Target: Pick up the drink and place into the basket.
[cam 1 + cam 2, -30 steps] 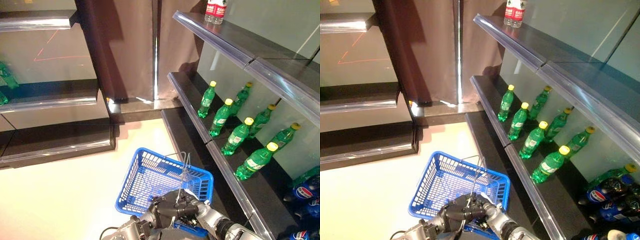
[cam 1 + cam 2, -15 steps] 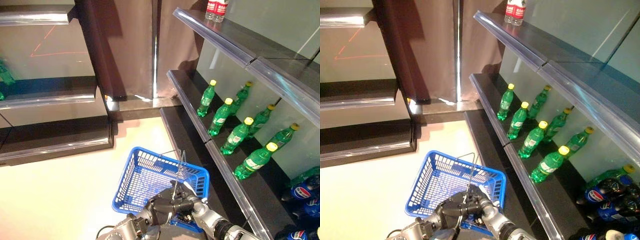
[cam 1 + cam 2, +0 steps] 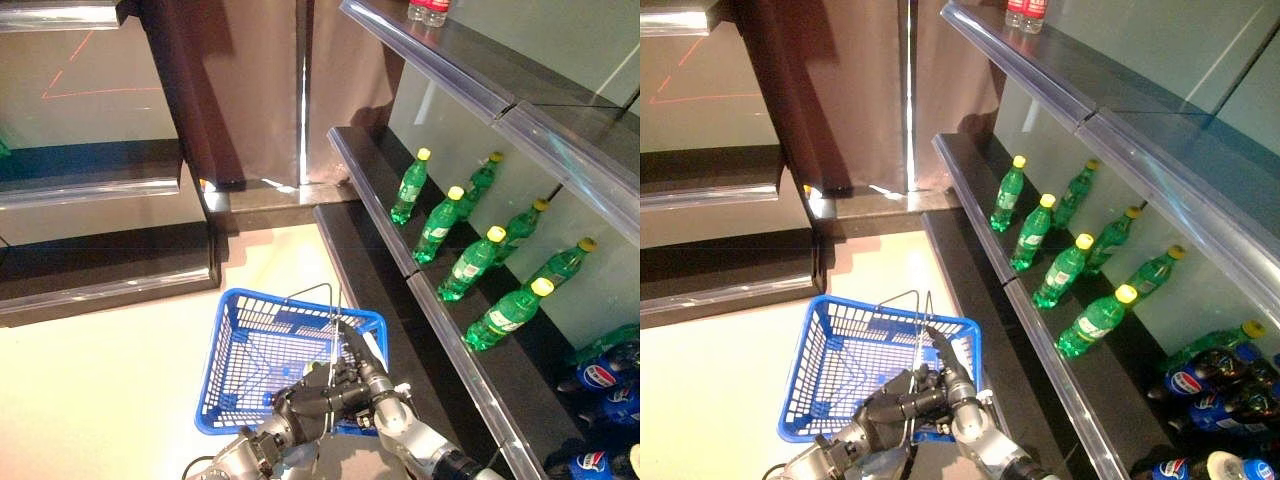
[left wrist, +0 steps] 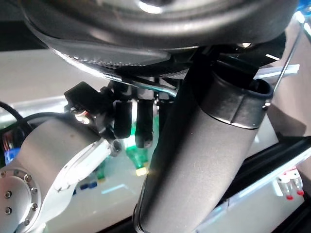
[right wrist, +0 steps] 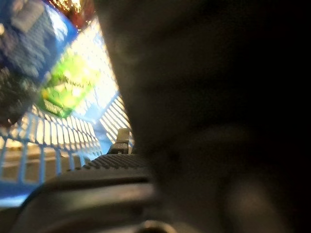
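Observation:
The blue plastic basket (image 3: 250,345) hangs low in front of me, its wire handles (image 3: 325,292) standing up, and drinks already lie inside. My left hand (image 3: 300,412) is curled round a wire handle at the basket's near rim. My right hand (image 3: 362,375) lies against it there, fingers straight and pointing up along the handles. Green drink bottles with yellow caps (image 3: 438,225) stand in two rows on the middle shelf (image 3: 372,205) to the right, an arm's reach beyond the hands. The nearest bottle (image 3: 508,315) stands at the shelf's front.
Dark cola bottles with blue labels (image 3: 598,375) fill the near end of the middle right shelf. Two water bottles (image 3: 430,10) stand on the top shelf (image 3: 450,72). Dark shelving (image 3: 100,185) runs along the left, and a brown column (image 3: 240,90) rises behind the pale floor (image 3: 110,390).
The view has tilted a little. The basket has swung left, away from the right shelves. My right hand's fingers have straightened up along the handles.

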Available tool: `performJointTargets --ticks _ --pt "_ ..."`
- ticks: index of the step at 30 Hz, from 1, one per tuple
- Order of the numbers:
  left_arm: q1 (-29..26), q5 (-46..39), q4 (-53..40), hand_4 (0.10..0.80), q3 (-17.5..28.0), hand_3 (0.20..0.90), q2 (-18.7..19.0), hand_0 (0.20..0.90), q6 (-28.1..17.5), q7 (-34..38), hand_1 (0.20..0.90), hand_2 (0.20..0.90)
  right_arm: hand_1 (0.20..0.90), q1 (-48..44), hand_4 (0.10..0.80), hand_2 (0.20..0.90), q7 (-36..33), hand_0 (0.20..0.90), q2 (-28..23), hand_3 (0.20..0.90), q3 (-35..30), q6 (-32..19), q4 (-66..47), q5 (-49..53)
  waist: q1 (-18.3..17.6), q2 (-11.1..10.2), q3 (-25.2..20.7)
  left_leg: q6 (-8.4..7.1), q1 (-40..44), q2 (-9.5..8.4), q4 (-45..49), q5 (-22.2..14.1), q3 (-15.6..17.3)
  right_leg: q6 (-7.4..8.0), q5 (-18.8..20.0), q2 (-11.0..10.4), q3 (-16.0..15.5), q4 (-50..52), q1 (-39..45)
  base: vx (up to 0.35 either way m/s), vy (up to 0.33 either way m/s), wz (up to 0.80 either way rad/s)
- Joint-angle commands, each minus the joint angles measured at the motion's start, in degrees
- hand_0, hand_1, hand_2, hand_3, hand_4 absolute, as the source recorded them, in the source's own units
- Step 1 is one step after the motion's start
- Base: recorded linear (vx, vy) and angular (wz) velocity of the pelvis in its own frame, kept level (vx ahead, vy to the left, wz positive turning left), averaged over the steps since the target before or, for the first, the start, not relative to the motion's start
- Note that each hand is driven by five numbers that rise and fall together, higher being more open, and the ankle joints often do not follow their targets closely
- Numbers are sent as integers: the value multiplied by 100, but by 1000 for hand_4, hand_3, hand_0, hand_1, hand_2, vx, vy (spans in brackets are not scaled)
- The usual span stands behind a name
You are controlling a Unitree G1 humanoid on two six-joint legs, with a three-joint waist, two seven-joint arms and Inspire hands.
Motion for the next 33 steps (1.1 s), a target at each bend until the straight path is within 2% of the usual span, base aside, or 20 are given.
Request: performJointTargets --ticks 1,4,7,12,15,20,24,28,33 --pt "215 -362 -1762 100 -686 200 -253 300 -313 -932 300 300 900 -506 800 900 -438 900 42 900 -597 -1266 -1413 -476 -179 -17 -496 -260 -64 584 936 -416 35 638 1885 -335 437 -866 -129 -67 -43 -20" --pt "237 -395 -1812 100 -583 200 -237 300 -417 -901 300 300 900 -234 800 900 -494 900 -180 900 -760 -1324 -1944 -640 -273 -43 -506 -239 -39 616 884 -418 97 639 1890 -333 494 -922 -142 -108 -44 -17" --pt "273 -403 -1895 100 -453 200 -213 300 -783 -825 300 300 900 99 800 900 -494 900 -470 900 -1016 -1294 -2720 -806 -442 -81 -561 -224 15 683 725 -385 235 627 1863 -308 597 -1017 -176 -171 -34 -20" --pt "347 -358 -1982 100 -219 200 -230 300 -1194 -698 300 300 900 546 800 900 -292 900 -740 900 -1316 -1264 -3389 -1090 -635 -108 -622 -215 88 781 500 -323 421 585 1826 -277 699 -1116 -227 -150 -23 -27" --pt "424 -318 -1944 100 21 200 -269 300 -1493 -641 300 300 900 804 800 900 -111 900 -938 900 -1561 -1319 -3726 -1225 -782 -133 -675 -222 163 840 323 -273 552 514 1784 -237 791 -1209 -248 -153 -23 -27" --pt "481 -262 -1922 100 365 200 -348 300 -1688 -734 300 300 900 1012 800 900 22 900 -1169 900 -1861 -1331 -3995 -1408 -910 -131 -707 -260 224 912 181 -224 677 390 1714 -190 865 -1273 -267 -124 -9 -13" --pt "460 -273 -1894 100 459 200 -388 300 -1757 -755 300 300 900 1030 800 900 16 900 -1217 900 -1978 -1520 -4081 -1423 -962 -120 -724 -294 274 964 108 -189 724 324 1680 -161 883 -1294 -258 -69 3 -15" --pt "411 -321 -1867 100 525 200 -444 300 -1910 -763 300 300 900 1023 800 900 35 900 -1261 900 -2135 -2007 -4434 -1667 -1043 -77 -784 -344 363 1015 -56 -135 808 242 1616 -116 932 -1345 -252 -66 20 -8" --pt "335 -296 -1838 100 486 200 -511 300 -2126 -656 300 300 900 984 800 900 -612 900 -1278 900 -2237 -2257 -4717 -2188 -1116 -31 -846 -377 390 1037 -93 -145 871 188 1550 -86 984 -1318 -284 -29 11 -8"
